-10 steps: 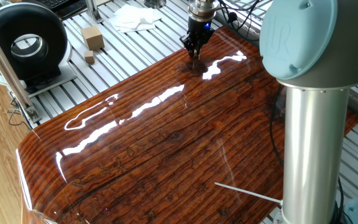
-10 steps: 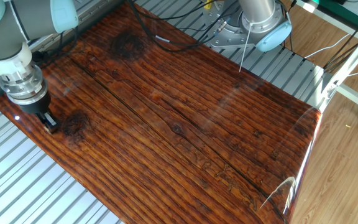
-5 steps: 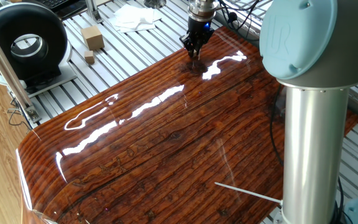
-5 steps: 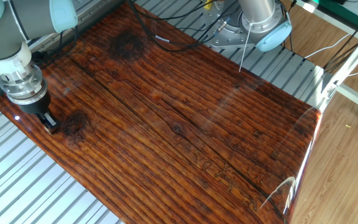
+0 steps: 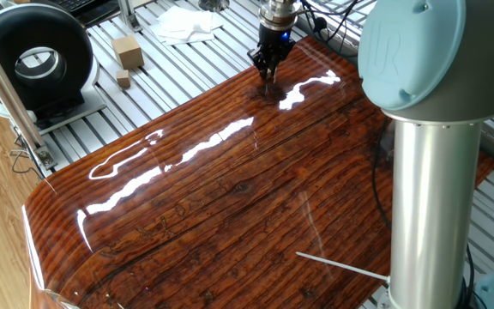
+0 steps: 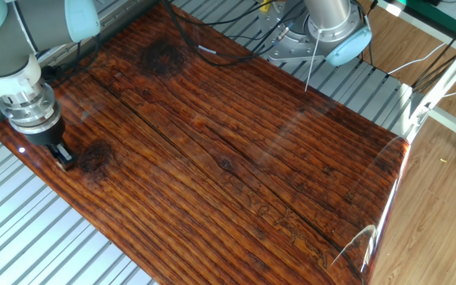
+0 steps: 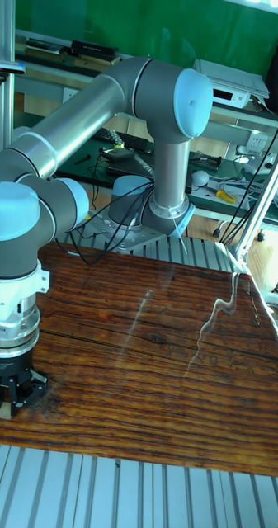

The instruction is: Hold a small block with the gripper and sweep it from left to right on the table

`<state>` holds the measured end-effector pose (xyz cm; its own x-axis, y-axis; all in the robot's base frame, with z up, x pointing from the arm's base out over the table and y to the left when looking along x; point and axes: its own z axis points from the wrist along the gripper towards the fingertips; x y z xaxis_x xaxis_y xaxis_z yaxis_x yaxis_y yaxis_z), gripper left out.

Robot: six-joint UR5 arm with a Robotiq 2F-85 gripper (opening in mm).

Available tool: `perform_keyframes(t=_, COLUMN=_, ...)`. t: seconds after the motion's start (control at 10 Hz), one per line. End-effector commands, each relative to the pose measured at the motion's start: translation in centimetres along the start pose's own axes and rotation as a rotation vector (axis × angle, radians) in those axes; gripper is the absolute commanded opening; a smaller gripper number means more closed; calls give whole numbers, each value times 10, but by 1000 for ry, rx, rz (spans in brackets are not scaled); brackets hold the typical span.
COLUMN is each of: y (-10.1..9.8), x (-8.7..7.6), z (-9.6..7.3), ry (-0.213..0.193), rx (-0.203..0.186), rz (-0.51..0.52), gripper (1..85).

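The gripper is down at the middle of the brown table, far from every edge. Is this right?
Not quite. The gripper is down, but near a corner of the table, close to its edge, not at the middle. The other fixed view shows this best.

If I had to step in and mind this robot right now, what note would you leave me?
Gripper: lowered with its tips at the table, near one edge and corner of the board. The jaws look nearly closed, shut on the small block.
Small block: visible at the fingertips in the tall fixed view.
Off the board, on the slatted base: a bigger tan block and a small tan cube.
Done: gripper placed at what looks like a starting spot.
Left: seemingly the whole sweep across the board.
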<state>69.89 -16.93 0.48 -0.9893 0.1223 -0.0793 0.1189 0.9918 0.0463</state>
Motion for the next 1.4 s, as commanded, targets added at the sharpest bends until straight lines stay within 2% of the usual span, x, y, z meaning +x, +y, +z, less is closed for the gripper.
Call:
perform_keyframes(t=0.0, y=1, x=-1, z=-4, ry=2, rx=-18, rz=9, gripper=10)
perform_keyframes(t=0.1, y=2, x=-2, z=-3, ry=4, rx=-28, rz=10, gripper=10)
perform_keyframes(t=0.2, y=1, x=-2, z=1, ry=-6, rx=-10, rz=9, gripper=10)
perform_keyframes(t=0.6, y=4, x=0, z=0, ry=-7, rx=-2, rz=8, gripper=10)
perform_keyframes(t=1.0, y=3, x=-2, z=-2, ry=1, rx=-23, rz=10, gripper=10)
perform_keyframes(t=1.3, y=1, x=-2, z=2, ry=-9, rx=-7, rz=5, gripper=10)
